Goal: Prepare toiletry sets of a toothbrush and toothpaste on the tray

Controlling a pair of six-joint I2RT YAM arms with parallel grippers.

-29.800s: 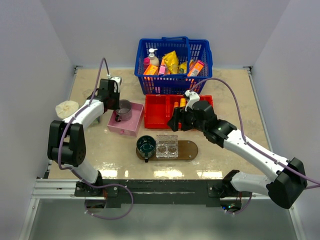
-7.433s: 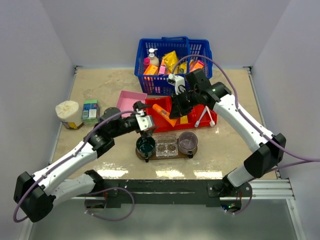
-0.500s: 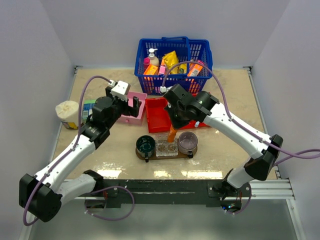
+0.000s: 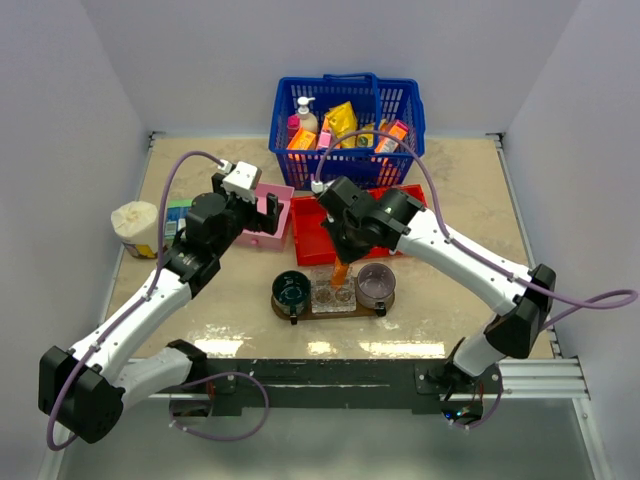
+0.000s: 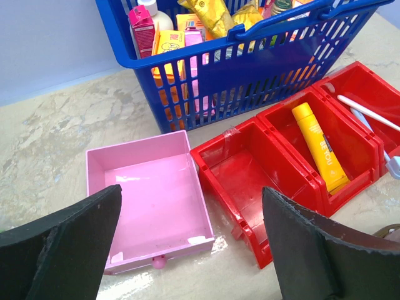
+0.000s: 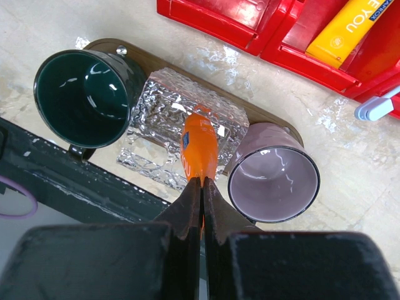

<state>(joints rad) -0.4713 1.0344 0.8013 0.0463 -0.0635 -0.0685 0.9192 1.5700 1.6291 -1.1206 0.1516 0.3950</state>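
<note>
Right wrist view: right claw [image 6: 202, 187] clamped on the toothpaste [image 6: 200, 147] above the tray [image 6: 273, 117]. The left claw [image 5: 190, 200] stands apart above the pink box [image 5: 150, 206].

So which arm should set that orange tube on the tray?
Right. The right gripper is shut on the tube, over the clear holder on the tray; the left gripper is open, empty, by the pink box.

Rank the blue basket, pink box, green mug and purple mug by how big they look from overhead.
1. Blue basket, clearly the largest.
2. Pink box, though the left gripper hides part of it.
3. Green mug and purple mug look about equal, so I won't rank one above the other.
</note>
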